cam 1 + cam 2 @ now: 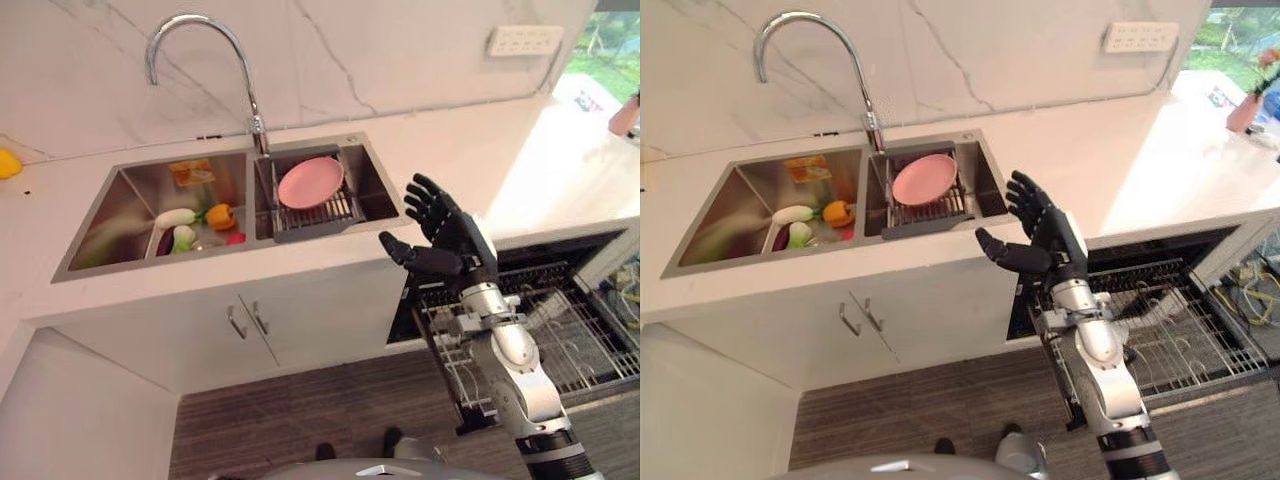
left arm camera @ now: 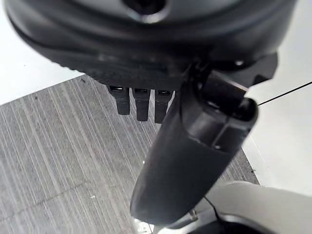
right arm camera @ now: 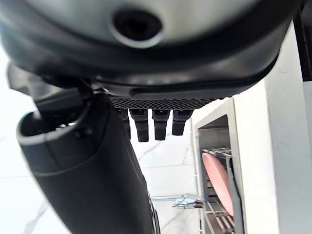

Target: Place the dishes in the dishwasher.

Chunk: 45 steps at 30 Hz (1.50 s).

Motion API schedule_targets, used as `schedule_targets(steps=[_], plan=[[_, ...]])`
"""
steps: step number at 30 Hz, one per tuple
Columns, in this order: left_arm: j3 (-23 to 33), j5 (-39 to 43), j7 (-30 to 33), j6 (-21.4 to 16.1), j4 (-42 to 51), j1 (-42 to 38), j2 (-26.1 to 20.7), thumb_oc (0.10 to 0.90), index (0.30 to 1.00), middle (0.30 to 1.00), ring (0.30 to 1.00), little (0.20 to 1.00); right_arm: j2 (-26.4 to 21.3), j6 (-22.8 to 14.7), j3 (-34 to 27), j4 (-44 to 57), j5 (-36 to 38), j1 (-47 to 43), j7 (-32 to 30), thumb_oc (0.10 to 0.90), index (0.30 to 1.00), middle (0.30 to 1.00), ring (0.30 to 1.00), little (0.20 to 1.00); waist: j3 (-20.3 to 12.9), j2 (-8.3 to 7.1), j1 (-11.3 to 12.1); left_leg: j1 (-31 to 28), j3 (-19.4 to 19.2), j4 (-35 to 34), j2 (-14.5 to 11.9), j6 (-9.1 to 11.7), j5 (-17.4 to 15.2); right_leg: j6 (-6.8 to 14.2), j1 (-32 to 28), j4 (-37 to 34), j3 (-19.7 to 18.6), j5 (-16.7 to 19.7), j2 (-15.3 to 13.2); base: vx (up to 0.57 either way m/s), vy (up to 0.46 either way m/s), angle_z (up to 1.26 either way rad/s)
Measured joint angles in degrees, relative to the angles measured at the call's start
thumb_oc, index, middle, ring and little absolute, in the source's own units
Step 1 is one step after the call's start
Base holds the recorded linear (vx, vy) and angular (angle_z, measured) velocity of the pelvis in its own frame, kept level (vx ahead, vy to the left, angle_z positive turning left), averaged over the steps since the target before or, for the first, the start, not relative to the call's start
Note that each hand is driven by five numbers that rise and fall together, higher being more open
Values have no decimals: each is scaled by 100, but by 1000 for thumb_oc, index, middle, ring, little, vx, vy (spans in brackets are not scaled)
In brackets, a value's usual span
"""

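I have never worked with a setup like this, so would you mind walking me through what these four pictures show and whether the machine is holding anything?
This is a humanoid robot with two arms ending in dark fingered hands. The two wide pictures come from a stereo camera on its head, looking down at a kitchen counter. The two close pictures come from cameras on its wrists, so each shows mostly its own hand.

In the head views the right hand is raised in front of the counter, fingers spread, holding nothing. The left hand hangs above the floor, also empty.

A pink plate stands in a wire rack in the right basin of the sink; toy vegetables lie in the left basin. On the robot's right, the dishwasher is open with its rack pulled out.
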State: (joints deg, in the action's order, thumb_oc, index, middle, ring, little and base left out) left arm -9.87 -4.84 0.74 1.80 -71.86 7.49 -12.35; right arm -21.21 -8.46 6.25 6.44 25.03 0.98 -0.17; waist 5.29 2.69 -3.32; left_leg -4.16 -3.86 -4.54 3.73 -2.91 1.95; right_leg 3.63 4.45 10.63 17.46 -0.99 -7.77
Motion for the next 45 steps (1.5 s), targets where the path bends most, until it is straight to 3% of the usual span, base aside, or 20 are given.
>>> schedule_targets(steps=[2,3,5,6,8,10,11,12,13,14,16,18,20,23,27,37,45], plan=[[228,98,30,4,10,60,74,800,900,900,900,900,-138,58,-11,-127,-11,21,-28,800,900,900,900,900,20,-66,38,272,151,717,-48,508,-411,-231,-178,-24,130,-139,41,82,-107,43],[284,153,40,-10,-54,39,99,800,900,900,900,900,-186,64,-18,-140,-28,20,-28,800,900,900,900,900,27,-63,104,337,185,971,-47,590,-429,-287,-186,-42,116,-196,41,42,-52,39],[610,377,114,10,-253,-144,156,800,900,900,900,900,-413,139,-64,-274,-108,29,-57,800,900,900,900,900,182,-316,241,1047,185,2562,90,1205,-320,-355,-417,-207,167,-198,-192,80,13,23],[623,438,153,-5,-260,-161,166,800,900,900,900,900,-450,140,-78,-292,-197,24,-67,800,900,900,900,900,215,-336,256,1183,207,2871,86,1234,-347,-387,-501,-266,189,-171,-181,135,63,6],[612,439,203,81,-256,-87,189,800,900,900,900,900,-461,142,-88,-306,-267,28,-135,800,900,900,900,900,207,-230,233,1240,192,3037,-201,1099,-548,-393,-739,-497,297,-167,-85,135,114,3],[618,438,340,95,-205,-104,187,800,900,900,900,900,-539,142,-41,-324,-425,2,-184,800,900,900,900,900,159,-216,260,1206,112,2408,-743,920,-635,-401,-754,-636,320,-165,1,112,182,-7],[602,436,425,84,-169,-199,191,800,900,900,900,900,-617,142,-51,-349,-598,-12,-237,800,900,900,900,900,181,-254,267,1073,113,1707,-1136,949,-502,-396,-716,-665,294,-144,15,101,181,-9],[514,377,492,115,-178,-195,186,800,900,900,900,900,-646,142,-48,-384,-703,-13,-262,800,900,900,900,900,178,-248,270,925,100,1331,-1353,909,-372,-381,-719,-663,268,-144,35,84,120,-11],[511,385,532,116,-179,-135,181,800,900,900,900,900,-656,141,-53,-426,-734,-10,-275,800,900,900,900,900,175,-249,255,766,103,1053,-1477,914,-287,-289,-738,-679,256,-101,51,131,189,-13],[448,397,522,110,-169,-32,213,800,900,900,900,900,-725,145,-82,-510,-930,3,-314,800,900,900,900,900,86,-114,229,542,100,689,-1570,948,-100,-169,-809,-800,298,-65,82,144,238,-6],[429,359,521,123,-161,91,310,800,900,900,900,900,-799,142,-247,-635,-1219,43,-330,800,900,900,900,900,-66,109,134,329,98,398,-1507,969,-18,41,-980,-948,348,-38,136,145,332,18],[171,174,502,126,-87,91,183,800,900,900,900,900,-835,179,-251,-700,-1671,3,-416,800,900,900,900,900,-63,-96,146,-1,60,-30,-1097,727,168,277,-1139,-1038,326,14,-207,51,221,14],[-37,-50,453,111,163,120,-16,800,900,900,900,900,-817,180,-189,-739,-2066,-105,-419,800,900,900,900,900,-57,-303,231,-64,29,-68,-819,599,225,377,-1160,-1074,265,69,-477,10,159,-6],[-36,-257,389,-14,302,49,-290,800,900,900,900,900,-818,176,18,-1027,-2641,-591,-447,800,900,900,900,900,-97,-454,334,-163,-5,-69,-584,559,253,508,-1274,-1092,227,186,-719,6,121,0],[242,-259,454,-104,279,-253,-429,800,900,900,900,900,-923,161,119,-1175,-3240,-1064,-578,800,900,900,900,900,-135,-563,524,-176,-1,-72,-564,535,230,562,-1367,-1263,233,219,-712,6,24,1],[234,-254,485,-127,285,-104,-319,800,900,900,900,900,-2170,258,863,-1902,-4513,-1671,-729,800,900,900,900,900,-180,-587,591,-88,19,-107,-813,642,110,492,-1461,-1651,281,351,-401,12,-25,1],[228,-250,459,-127,186,56,-298,800,900,900,900,900,-2373,230,1535,-2041,-4754,-1954,-611,800,900,900,900,900,-259,-609,644,-84,49,-101,-827,627,148,486,-1463,-1637,293,355,-382,13,-18,0]])
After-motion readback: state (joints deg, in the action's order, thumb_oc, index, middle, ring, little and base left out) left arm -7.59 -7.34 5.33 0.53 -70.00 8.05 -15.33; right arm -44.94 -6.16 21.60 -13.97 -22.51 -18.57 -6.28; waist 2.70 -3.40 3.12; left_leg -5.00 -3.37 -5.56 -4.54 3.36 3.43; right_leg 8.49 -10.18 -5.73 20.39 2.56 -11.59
